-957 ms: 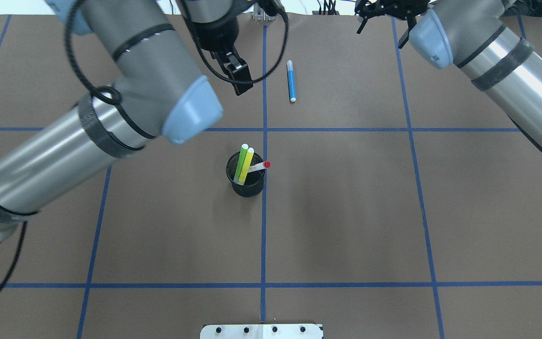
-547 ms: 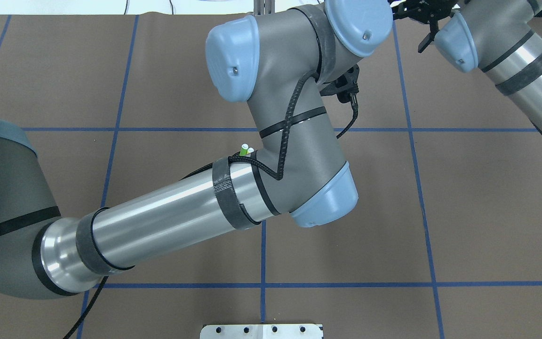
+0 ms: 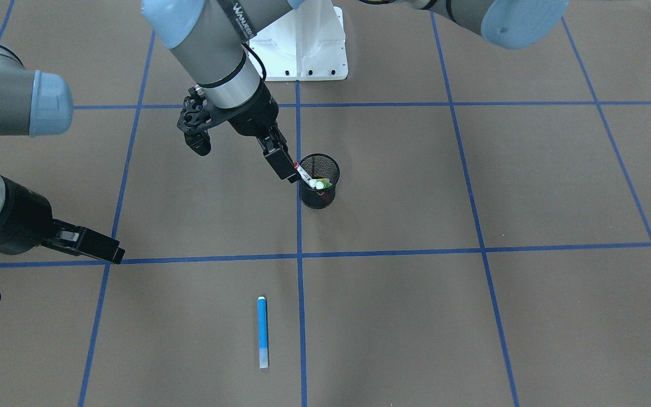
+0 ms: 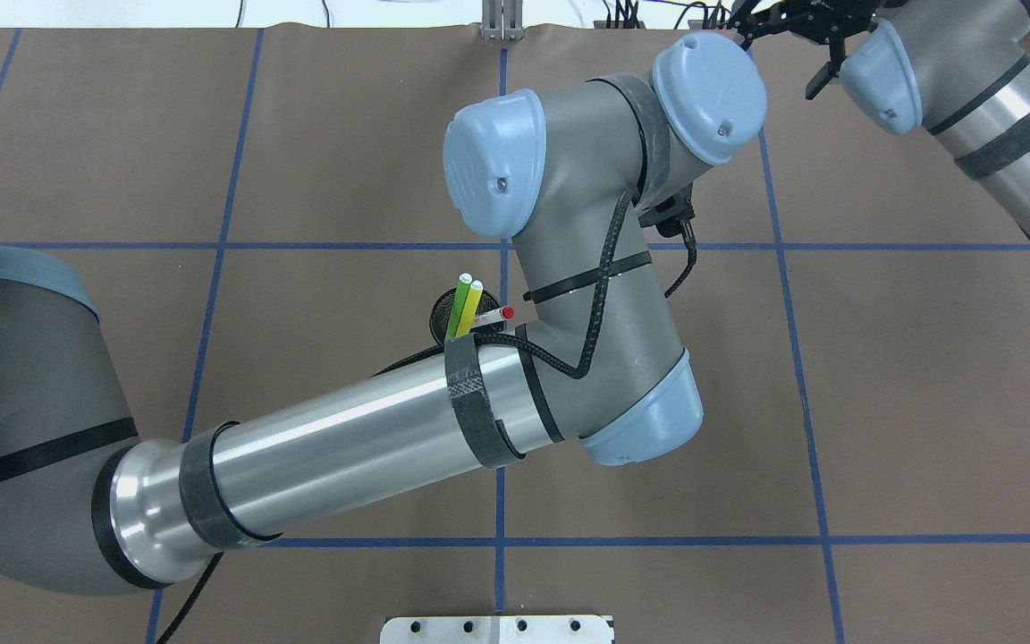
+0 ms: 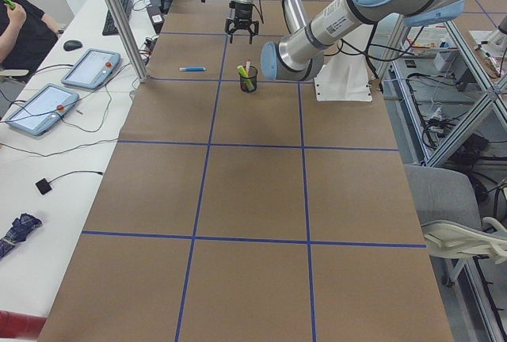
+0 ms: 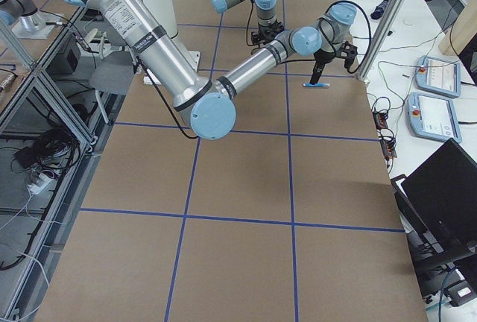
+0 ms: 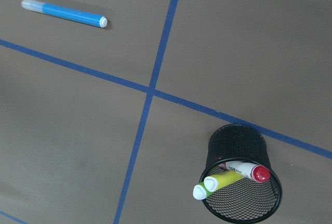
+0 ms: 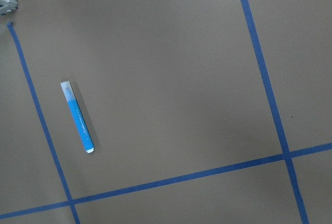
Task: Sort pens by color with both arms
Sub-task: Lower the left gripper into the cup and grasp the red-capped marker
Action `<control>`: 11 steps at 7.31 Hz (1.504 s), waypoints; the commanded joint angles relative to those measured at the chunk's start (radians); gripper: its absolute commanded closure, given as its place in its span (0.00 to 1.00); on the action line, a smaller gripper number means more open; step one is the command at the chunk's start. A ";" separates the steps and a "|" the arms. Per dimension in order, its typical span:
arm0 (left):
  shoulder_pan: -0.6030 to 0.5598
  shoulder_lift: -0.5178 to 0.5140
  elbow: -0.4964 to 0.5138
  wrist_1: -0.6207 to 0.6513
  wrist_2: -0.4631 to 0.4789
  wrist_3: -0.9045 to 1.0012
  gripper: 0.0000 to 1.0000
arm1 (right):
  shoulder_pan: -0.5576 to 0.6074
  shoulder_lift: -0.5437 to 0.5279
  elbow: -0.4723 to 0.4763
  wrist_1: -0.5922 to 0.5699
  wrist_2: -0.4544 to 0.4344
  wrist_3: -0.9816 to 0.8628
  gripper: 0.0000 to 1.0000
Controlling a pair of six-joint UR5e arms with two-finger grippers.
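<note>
**Both grippers spread wide, three pens in the cup, blue pen on the table**

The left gripper point(image 3: 244, 163) is released, its jaws standing far apart and holding nothing. One fingertip point(image 3: 287, 171) hovers well above the rim of the black mesh cup point(image 3: 318, 196), only overlapping the upper end of the red-capped pen point(image 4: 495, 315) in the front view. It does not touch that pen. The other finger hangs well off to the side, over bare table point(image 3: 472, 169).

The right gripper point(image 3: 57, 275) is also spread wide and empty. It hovers above the table away from the cup, with one finger partly cut off by the front view's edge.

The red-capped pen, the light green pen point(image 4: 459, 309) and the yellow pen point(image 4: 472, 304) all stand leaning in the cup, close to the crossing of two blue tape lines point(image 3: 298, 257). The blue pen point(image 3: 263, 332) lies flat on the table on the far side of the cup from the white pedestal point(image 3: 303, 45), well apart from the cup and just beside a tape line.

From overhead, the left arm point(image 4: 569, 268) reaches across the middle. It hides its own gripper, the blue pen and most of the cup, leaving only the pen tops and a sliver of rim showing. The right gripper there is cropped at the top edge. Neither wrist view shows any fingers.
</note>
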 commanded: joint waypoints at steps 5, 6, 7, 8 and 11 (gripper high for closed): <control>0.055 0.031 0.034 -0.009 0.011 -0.020 0.14 | 0.011 -0.010 -0.013 0.001 0.039 -0.003 0.00; 0.055 0.037 0.037 -0.012 0.013 -0.023 0.17 | 0.009 -0.010 -0.014 0.001 0.038 -0.003 0.00; 0.059 0.041 0.037 -0.018 0.015 -0.026 0.18 | 0.009 -0.010 -0.017 0.001 0.038 -0.003 0.00; 0.064 0.041 0.038 -0.020 0.021 -0.038 0.22 | 0.009 -0.011 -0.017 0.003 0.036 -0.005 0.00; 0.073 0.047 0.051 -0.038 0.022 -0.077 0.38 | 0.009 -0.011 -0.017 0.003 0.038 -0.006 0.00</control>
